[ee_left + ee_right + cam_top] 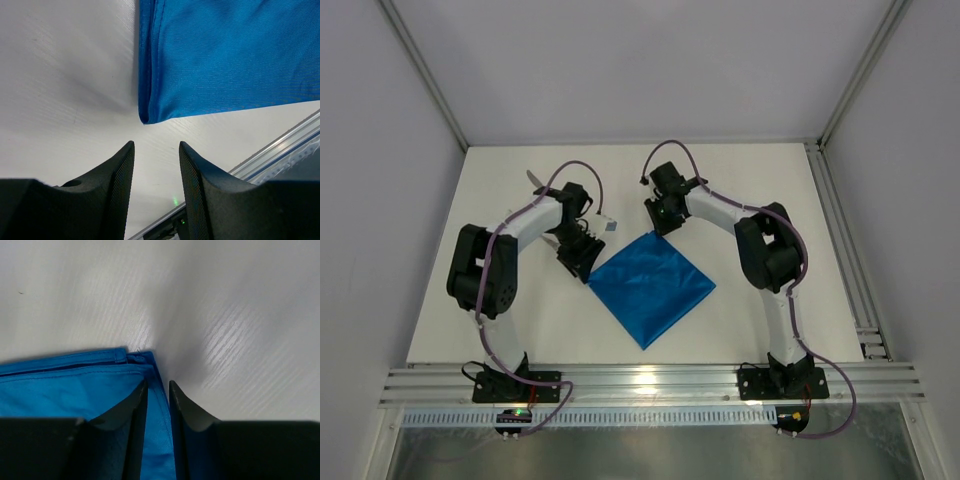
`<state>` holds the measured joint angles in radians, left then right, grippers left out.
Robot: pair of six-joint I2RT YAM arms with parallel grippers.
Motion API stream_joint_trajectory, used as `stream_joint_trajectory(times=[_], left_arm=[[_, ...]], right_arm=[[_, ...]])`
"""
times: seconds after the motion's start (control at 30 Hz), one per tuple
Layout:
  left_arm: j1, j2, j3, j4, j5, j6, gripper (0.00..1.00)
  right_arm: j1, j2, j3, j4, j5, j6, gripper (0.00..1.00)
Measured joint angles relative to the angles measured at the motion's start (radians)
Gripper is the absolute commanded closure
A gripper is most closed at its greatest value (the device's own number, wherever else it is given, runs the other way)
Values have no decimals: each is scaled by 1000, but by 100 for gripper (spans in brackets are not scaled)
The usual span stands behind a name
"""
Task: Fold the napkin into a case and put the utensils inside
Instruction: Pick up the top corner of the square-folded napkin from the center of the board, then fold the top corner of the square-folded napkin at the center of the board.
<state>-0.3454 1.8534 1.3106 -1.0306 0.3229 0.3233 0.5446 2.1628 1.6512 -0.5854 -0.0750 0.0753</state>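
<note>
The bright blue napkin lies folded as a diamond on the white table. My left gripper is open and empty just off its left corner. In the left wrist view that folded corner lies a little beyond the gripper. My right gripper is at the napkin's far corner. In the right wrist view it is closing on the napkin's hemmed edge near the corner. A slim silver utensil tip shows behind the left arm; the rest of the utensils are hidden.
The white table is bounded by grey walls at the back and sides. An aluminium rail with both arm bases runs along the near edge. A side rail runs down the right.
</note>
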Motion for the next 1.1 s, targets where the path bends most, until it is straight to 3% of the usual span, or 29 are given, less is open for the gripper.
stream_joint_trajectory(times=[0.23,0.53,1.1], left_arm=[[2,0,0,0,0,0,56],[2,0,0,-1,0,3,57],[4,0,0,-16,7,18,57]], right_arm=[[0,0,1,-18,-18,-20,96],[-1,-12,-9,-10,-32,-20,96],[27,-225,-180,86,-66,-29,96]])
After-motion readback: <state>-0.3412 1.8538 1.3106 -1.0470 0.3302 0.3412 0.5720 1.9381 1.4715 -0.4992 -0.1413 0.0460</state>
